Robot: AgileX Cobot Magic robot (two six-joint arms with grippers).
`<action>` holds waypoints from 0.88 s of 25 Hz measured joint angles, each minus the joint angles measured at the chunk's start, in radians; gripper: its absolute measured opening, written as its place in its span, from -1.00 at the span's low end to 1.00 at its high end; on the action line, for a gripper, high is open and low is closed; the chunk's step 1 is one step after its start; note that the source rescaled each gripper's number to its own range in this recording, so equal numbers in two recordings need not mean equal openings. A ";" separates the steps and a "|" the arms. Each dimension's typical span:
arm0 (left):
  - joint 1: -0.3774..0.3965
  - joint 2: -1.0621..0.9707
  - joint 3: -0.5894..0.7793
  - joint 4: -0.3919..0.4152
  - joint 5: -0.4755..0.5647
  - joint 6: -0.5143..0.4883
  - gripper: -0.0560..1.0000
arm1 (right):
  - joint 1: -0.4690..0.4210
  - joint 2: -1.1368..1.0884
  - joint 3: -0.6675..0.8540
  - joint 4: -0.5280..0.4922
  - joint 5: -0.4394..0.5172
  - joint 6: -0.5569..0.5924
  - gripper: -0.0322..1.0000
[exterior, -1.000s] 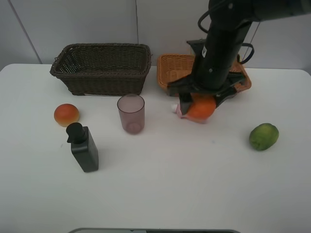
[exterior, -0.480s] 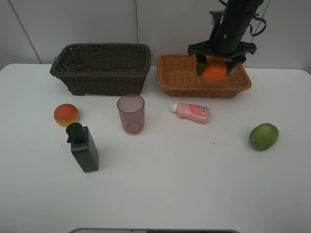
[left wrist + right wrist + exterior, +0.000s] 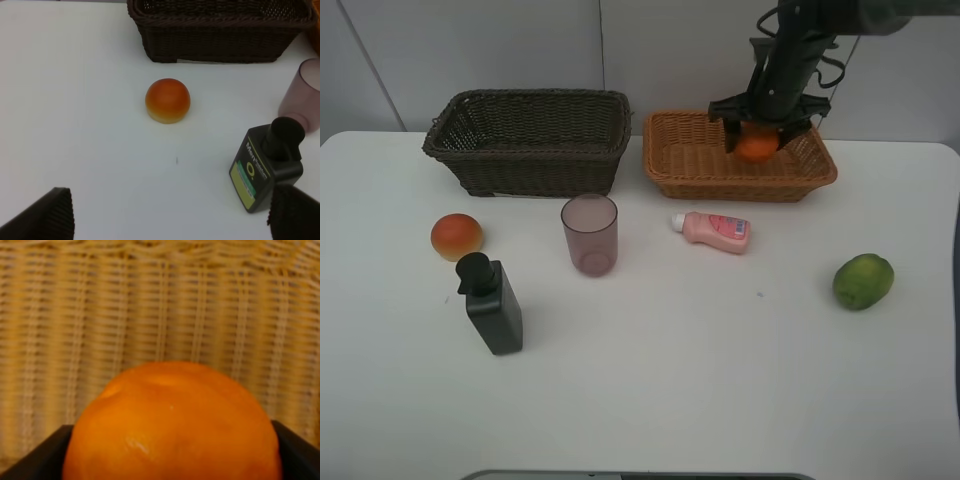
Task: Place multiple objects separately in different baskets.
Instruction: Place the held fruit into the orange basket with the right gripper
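Bright, even light falls from overhead in the exterior high view, casting short soft shadows on the white table (image 3: 650,400) under the dark grey pump dispenser (image 3: 495,310) and the green lime-like fruit (image 3: 863,281). The left wrist view is crisp, though the jaws of the left gripper (image 3: 169,216) blur at its corners. The right wrist view is soft: the orange tangerine (image 3: 170,425) carries small highlights, and the orange-tan wicker basket (image 3: 160,305) behind it is out of focus.

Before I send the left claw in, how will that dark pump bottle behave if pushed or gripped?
The pump bottle stands upright, tall on a small base, so a high push would probably tip it. Its flat sides look smooth, perhaps slippery; grip low. It is opaque, so weight is unclear.
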 joint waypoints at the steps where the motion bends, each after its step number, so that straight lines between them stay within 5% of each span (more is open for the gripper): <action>1: 0.000 0.000 0.000 0.000 0.000 0.000 1.00 | -0.002 0.009 0.000 0.001 -0.018 -0.001 -0.04; 18: 0.000 0.000 0.000 0.000 0.000 0.000 1.00 | -0.030 0.101 -0.004 0.000 -0.157 -0.001 -0.04; 19: 0.000 0.000 0.000 0.000 0.000 0.000 1.00 | -0.030 0.101 -0.004 0.000 -0.159 -0.001 0.01; 22: 0.000 0.000 0.000 0.000 0.000 0.000 1.00 | -0.030 0.101 -0.004 0.000 -0.172 -0.001 0.74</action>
